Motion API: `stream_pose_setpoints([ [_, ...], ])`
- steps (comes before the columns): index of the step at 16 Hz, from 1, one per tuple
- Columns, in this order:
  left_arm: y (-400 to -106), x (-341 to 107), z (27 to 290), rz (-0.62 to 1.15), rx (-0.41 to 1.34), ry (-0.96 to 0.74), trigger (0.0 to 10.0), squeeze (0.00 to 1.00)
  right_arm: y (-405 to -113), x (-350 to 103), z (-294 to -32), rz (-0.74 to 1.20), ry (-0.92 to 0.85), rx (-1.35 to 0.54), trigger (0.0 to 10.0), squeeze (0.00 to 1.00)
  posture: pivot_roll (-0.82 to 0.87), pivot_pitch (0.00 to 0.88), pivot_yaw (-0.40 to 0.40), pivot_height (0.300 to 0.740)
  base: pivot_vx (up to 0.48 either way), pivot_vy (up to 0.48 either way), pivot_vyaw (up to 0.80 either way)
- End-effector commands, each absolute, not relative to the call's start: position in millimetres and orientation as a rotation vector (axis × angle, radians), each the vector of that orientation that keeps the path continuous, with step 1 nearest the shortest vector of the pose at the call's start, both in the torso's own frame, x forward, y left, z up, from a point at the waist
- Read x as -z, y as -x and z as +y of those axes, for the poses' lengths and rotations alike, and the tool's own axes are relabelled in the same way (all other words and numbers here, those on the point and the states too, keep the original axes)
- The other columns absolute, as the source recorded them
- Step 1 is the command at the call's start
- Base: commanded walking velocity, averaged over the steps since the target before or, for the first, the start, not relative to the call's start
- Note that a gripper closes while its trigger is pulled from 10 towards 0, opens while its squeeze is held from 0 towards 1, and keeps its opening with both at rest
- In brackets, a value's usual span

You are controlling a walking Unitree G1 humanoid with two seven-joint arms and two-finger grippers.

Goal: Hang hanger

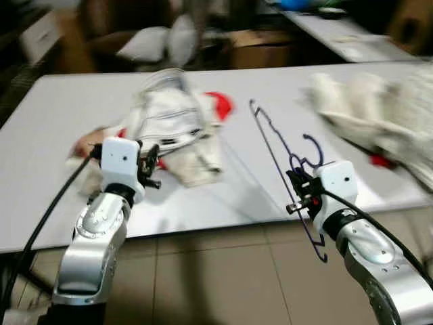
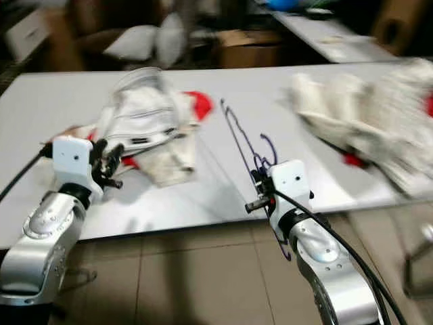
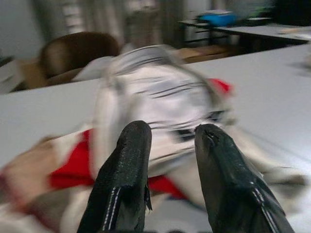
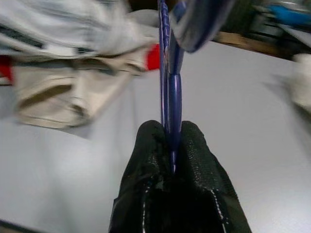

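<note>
Where pinched, thin blue wire hanger (image 4: pixel 169 97)

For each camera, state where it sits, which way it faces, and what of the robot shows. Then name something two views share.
Left eye, right eye: head, forward and down at the white table; both silver arms show.
Left wrist: along the left gripper, open, toward the pile of clothes.
Right wrist: along the right gripper, shut on the blue hanger.
Shared: the hanger also shows from the head.

The left gripper (image 1: pixel 154 164) is raised forward with its fingers (image 3: pixel 124 179) parted; the right gripper (image 1: pixel 300 191) is raised, fingers pinched together.
</note>
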State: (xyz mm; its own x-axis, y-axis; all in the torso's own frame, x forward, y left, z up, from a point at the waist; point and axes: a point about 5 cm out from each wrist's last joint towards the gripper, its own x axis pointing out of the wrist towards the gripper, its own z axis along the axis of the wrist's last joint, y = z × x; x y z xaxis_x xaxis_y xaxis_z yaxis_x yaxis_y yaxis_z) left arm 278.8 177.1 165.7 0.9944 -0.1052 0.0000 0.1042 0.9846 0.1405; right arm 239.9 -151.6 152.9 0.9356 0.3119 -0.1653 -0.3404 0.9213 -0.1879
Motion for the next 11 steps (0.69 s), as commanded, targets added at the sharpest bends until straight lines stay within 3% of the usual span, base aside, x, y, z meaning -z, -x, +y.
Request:
stream_pose_setpoints([
  [1, -278.7, -162.4, 183.1, 0.01, 0.084, -0.146, 10.0, 0.0, -239.2, -157.4, -146.9, 0.106, 0.209, -0.356, 10.0, 0.0, 0.03, 0.0, 0.016, 0.74, 0.262, 0.0, 0.8],
  [2, -277.8, -160.7, 183.2, 0.022, 0.099, -0.15, 10.0, 0.0, -238.9, -157.3, -149.4, 0.101, 0.139, -0.32, 10.0, 0.0, 0.03, 0.0, 0.017, 0.74, 0.255, 0.0, 0.0],
  [5, -272.1, -139.3, 199.4, 0.169, 0.145, -0.251, 10.0, 0.0, -238.9, -158.1, -151.6, 0.104, 0.181, -0.324, 10.0, 0.0, 0.02, 0.0, 0.022, 0.74, 0.0, 0.0, 0.0],
  [6, -270.8, -132.5, 210.3, 0.225, 0.127, -0.299, 10.0, 0.91, -238.1, -158.4, -150.8, 0.103, 0.185, -0.331, 10.0, 0.0, 0.02, 0.0, 0.022, 0.74, 0.0, 0.0, 0.0],
  [7, -270.6, -129.1, 218.3, 0.254, 0.11, -0.318, 10.0, 1.0, -237.6, -158.5, -150.1, 0.102, 0.182, -0.334, 10.0, 0.0, 0.02, 0.0, 0.022, 0.74, 0.0, 0.0, 0.0],
  [11, -284.4, -128.6, 225.2, 0.254, 0.142, -0.315, 10.0, 1.0, -238.1, -159.0, -149.2, 0.099, 0.182, -0.337, 10.0, 0.0, 0.02, 0.0, 0.025, 0.74, 0.0, 0.0, 0.0],
])
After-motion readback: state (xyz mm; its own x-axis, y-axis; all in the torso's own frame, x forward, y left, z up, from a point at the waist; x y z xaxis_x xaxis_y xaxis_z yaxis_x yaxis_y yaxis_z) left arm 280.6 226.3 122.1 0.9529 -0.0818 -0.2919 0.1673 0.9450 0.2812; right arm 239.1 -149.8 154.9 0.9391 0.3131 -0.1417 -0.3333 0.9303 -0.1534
